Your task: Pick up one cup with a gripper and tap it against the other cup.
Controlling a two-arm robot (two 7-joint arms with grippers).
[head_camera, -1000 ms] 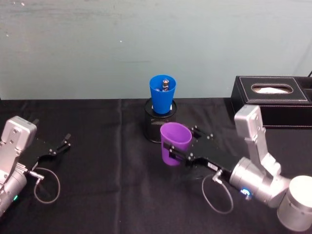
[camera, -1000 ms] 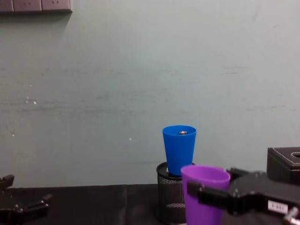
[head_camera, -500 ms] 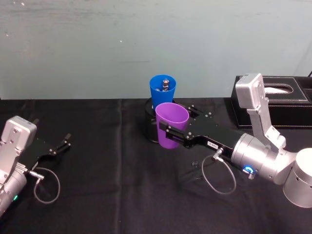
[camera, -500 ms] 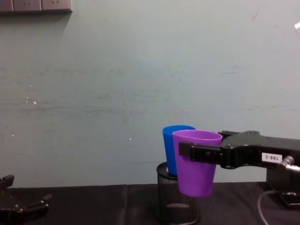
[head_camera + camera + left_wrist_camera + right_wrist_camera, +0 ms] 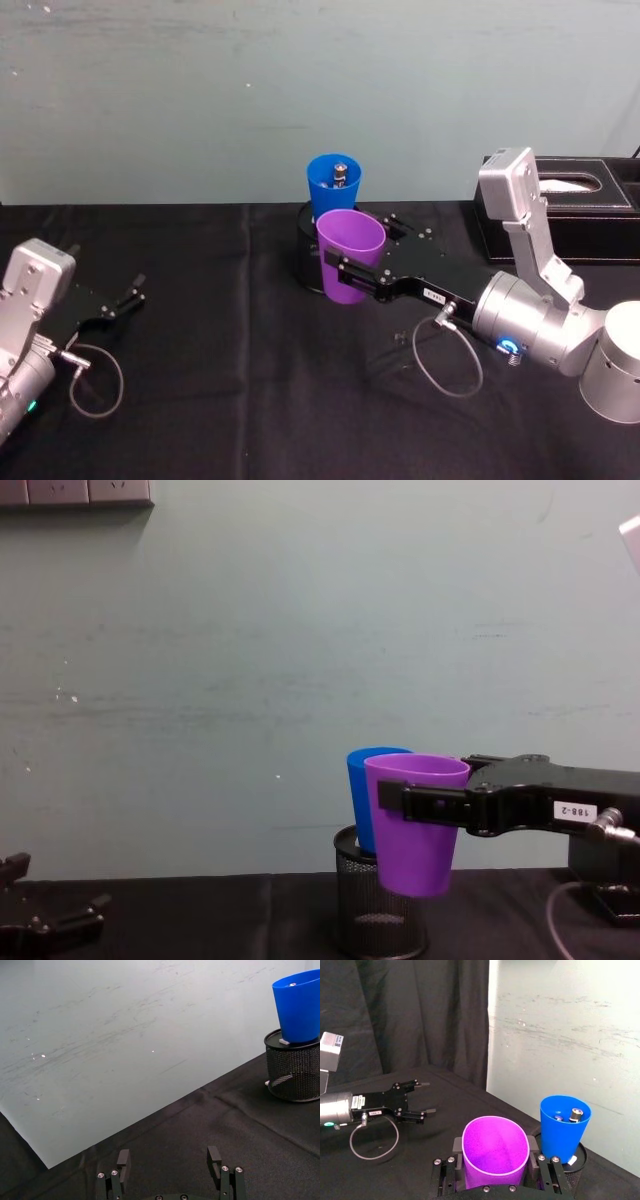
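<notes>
The purple cup [image 5: 350,256] hangs upright in the air, my right gripper [image 5: 360,243] shut on it with one finger on each side [image 5: 495,1148]. It sits just in front of the blue cup [image 5: 333,188], its rim near the blue cup's rim height in the chest view [image 5: 415,825]. I cannot tell whether the two touch. The blue cup [image 5: 356,790] stands on a black wire-mesh holder [image 5: 375,920] and has small metal pieces inside [image 5: 565,1125]. My left gripper [image 5: 125,292] rests open at the table's left, apart from both cups [image 5: 168,1159].
A black tissue box [image 5: 560,195] stands at the back right, behind my right arm. The table is covered with black cloth [image 5: 230,380], bare between the two arms. A pale green wall [image 5: 250,660] rises right behind the mesh holder.
My right gripper has raised the purple cup a little higher in front of the blue cup and edged slightly left. The left arm has not moved.
</notes>
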